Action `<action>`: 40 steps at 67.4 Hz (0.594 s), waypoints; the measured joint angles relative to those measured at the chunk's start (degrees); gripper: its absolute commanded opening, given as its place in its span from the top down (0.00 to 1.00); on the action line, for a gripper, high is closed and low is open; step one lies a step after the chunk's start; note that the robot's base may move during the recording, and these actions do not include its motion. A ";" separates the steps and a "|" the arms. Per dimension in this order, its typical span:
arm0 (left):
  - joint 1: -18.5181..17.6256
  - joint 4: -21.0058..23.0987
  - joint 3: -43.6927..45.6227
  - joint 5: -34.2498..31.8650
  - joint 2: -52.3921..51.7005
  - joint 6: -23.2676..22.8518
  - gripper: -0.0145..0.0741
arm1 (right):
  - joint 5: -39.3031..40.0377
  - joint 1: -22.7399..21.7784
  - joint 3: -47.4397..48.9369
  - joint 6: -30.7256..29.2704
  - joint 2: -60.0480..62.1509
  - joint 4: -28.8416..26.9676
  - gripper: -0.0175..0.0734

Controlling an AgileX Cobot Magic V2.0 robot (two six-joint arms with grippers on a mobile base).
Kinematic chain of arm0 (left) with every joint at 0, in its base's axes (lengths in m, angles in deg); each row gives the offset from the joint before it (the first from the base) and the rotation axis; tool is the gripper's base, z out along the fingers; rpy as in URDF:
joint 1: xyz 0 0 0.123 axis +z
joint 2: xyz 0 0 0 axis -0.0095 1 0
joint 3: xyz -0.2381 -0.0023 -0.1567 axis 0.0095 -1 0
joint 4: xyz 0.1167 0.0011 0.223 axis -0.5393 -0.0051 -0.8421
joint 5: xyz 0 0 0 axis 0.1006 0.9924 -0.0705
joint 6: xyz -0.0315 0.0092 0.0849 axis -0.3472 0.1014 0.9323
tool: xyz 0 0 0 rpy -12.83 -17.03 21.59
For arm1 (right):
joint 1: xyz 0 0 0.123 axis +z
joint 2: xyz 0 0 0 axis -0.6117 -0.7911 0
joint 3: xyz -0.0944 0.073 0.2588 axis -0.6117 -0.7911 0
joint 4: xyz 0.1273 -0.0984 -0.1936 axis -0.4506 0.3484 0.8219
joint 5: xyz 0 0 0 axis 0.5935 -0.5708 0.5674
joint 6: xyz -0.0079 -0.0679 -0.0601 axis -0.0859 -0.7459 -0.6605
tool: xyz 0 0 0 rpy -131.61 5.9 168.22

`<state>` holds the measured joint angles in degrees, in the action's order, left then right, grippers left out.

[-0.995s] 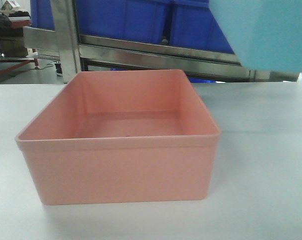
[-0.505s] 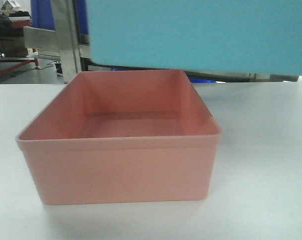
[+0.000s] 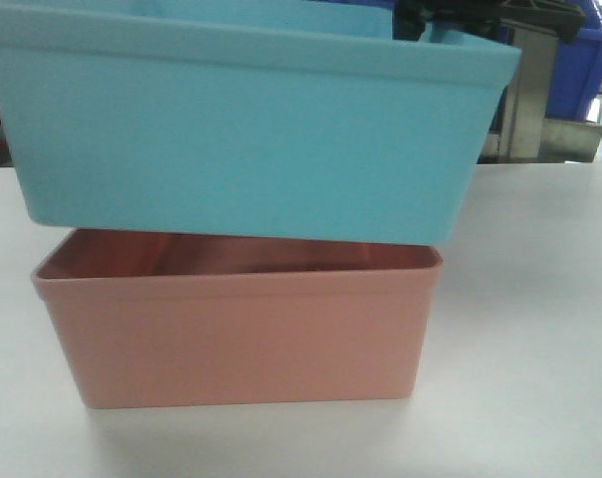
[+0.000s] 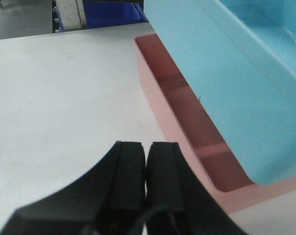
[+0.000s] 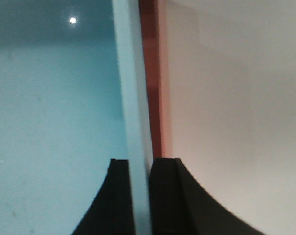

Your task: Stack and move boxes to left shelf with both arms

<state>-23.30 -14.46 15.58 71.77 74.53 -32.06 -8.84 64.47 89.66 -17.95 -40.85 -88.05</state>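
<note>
The salmon pink box (image 3: pixel 241 329) stands on the white tabletop (image 3: pixel 539 329). The light blue box (image 3: pixel 251 129) hangs just above it, tilted a little, its bottom at the pink box's rim. My right gripper (image 5: pixel 139 164) is shut on the blue box's wall (image 5: pixel 135 98), one finger inside and one outside; its black body shows at the top of the front view (image 3: pixel 450 15). My left gripper (image 4: pixel 146 147) is shut and empty over the tabletop, left of the pink box (image 4: pixel 187 112) and the blue box (image 4: pixel 236 73). The left shelf is not visible.
Dark blue glossy bins (image 3: pixel 594 40) and a steel rack post (image 3: pixel 524 95) stand behind the table at the back right. More dark blue bins (image 4: pixel 111 11) show at the far edge in the left wrist view.
The light blue box has come from the upper right, moved left and down, and now hangs over the pink box, hiding the rack behind it.
</note>
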 measured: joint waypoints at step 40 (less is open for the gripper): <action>0.00 0.00 0.00 0.00 0.00 0.00 0.85 | 4.45 0.83 -0.33 0.07 -5.80 1.08 0.75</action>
<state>-23.30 -14.46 15.58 71.77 74.53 -32.06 -4.39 65.29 89.33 -17.88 -46.64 -86.97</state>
